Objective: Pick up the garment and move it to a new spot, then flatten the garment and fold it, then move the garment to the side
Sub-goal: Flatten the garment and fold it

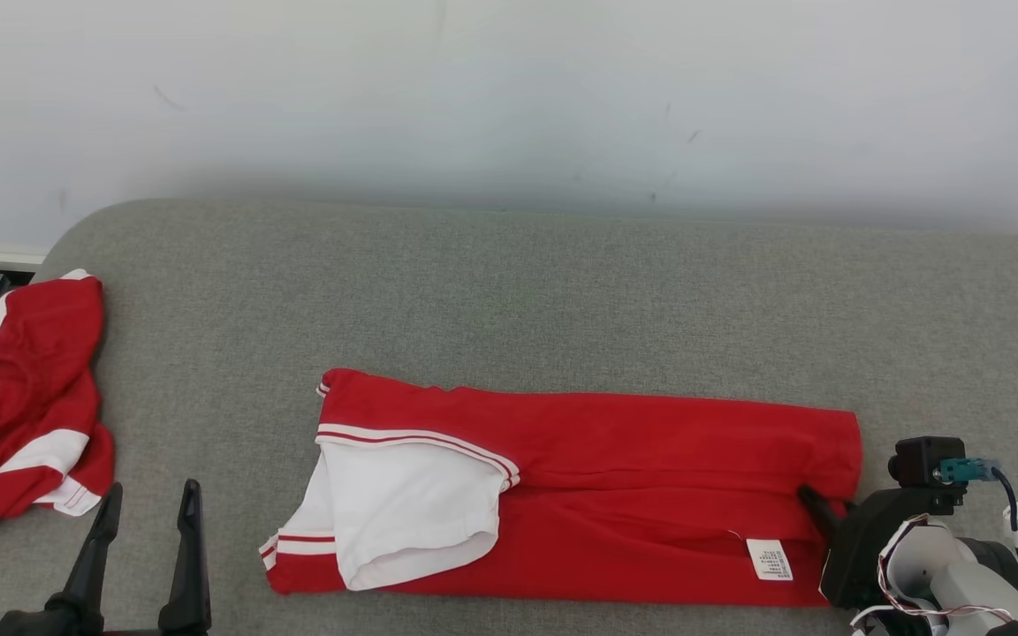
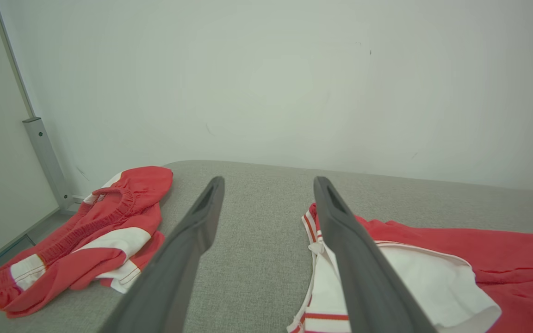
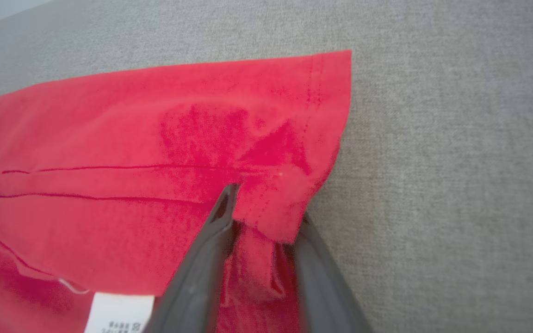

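The garment [image 1: 633, 459], a red shirt with a white sleeve and striped trim, lies folded into a long band on the grey padded surface [image 1: 509, 291]. My right gripper [image 1: 818, 512] is at its right end. In the right wrist view the right gripper [image 3: 266, 203] has its jaws drawn in around the hem corner of the garment [image 3: 155, 138], with bunched red cloth between them and one finger under the flap. My left gripper [image 1: 151, 499] stands open at the lower left, apart from the cloth. Between the fingers of the left gripper [image 2: 269, 185] lies bare grey surface, with the garment [image 2: 502, 259] to its right.
A second red and white garment [image 1: 23, 397] lies crumpled at the surface's left edge, also visible as a red heap [image 2: 100, 226]. A white care label [image 1: 770, 559] sits near the folded shirt's front right. A pale wall runs behind the surface.
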Robot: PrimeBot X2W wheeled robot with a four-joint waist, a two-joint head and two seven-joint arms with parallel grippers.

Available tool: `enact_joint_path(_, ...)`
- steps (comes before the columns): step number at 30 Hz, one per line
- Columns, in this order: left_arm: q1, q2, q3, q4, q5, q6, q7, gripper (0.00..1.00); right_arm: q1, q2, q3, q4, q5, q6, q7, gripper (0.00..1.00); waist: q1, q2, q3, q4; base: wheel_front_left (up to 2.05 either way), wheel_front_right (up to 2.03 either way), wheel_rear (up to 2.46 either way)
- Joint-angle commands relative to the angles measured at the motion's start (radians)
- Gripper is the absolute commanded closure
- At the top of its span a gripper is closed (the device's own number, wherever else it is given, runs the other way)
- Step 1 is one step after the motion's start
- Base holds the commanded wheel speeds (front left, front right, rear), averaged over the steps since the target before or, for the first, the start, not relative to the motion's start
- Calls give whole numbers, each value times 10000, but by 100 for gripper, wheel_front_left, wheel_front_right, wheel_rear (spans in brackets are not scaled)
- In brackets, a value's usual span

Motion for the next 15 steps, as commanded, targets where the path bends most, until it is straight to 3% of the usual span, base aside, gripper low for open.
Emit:
enact_joint_path(1,-23,-8,70,43,49,-44,-53,0,180,-13,43,-11,43,-2,100,100,0,0,11,-6,0,0,0)
enact_joint_path(15,-42,-360,346,146,329,-398,-53,0,119,-1308,-988,-502,-436,-11,-194,100,0,0,61,-415,0,0,0)
